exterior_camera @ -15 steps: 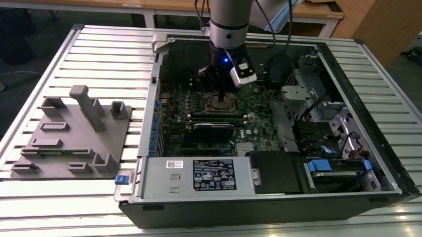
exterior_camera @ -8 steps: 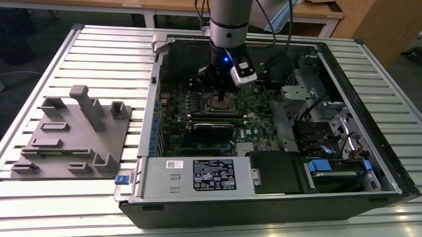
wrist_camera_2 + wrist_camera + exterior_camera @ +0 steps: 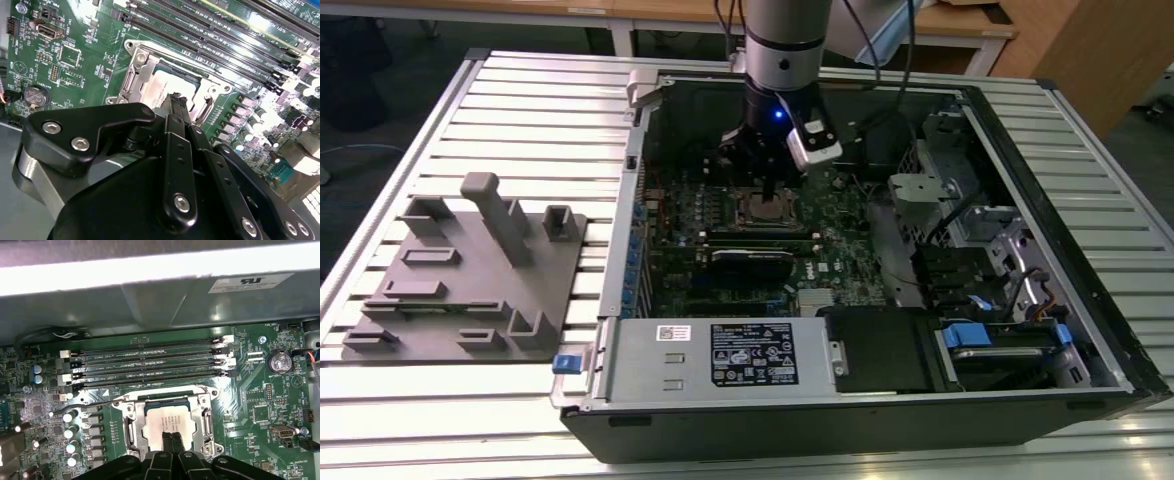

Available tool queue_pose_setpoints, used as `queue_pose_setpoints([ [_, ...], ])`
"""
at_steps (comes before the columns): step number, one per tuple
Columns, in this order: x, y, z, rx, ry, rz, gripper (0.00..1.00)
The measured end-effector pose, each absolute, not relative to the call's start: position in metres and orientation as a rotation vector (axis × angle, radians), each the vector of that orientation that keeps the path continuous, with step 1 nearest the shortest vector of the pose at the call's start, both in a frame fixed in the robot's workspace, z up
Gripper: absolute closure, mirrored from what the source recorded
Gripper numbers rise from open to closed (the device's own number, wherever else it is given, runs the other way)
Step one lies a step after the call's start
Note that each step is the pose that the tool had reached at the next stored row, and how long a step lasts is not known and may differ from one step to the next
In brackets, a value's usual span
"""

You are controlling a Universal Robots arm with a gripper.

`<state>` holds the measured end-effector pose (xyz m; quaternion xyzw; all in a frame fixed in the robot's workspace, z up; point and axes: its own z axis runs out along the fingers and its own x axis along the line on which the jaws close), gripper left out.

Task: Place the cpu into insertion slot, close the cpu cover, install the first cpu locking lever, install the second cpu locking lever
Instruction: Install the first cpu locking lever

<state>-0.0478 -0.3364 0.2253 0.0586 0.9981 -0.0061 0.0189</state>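
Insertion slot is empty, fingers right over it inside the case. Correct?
No. The insertion slot is not empty: the first wrist view shows the cpu seated in it. The fingers are right over it inside the case.

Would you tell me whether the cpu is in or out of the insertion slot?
In: the cpu lies flat within the insertion slot, inside its silvery metal rim.

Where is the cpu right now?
The cpu lies in the insertion slot on the green motherboard, toward the exterior view's left of the open computer case, beside the long memory slots, with the gripper directly over it.
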Motion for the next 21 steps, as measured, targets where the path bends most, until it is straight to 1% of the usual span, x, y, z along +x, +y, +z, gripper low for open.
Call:
queue_pose_setpoints([
  [21,-0.048,-0.336,0.251,0.182,3.098,-0.017,0.89],
])
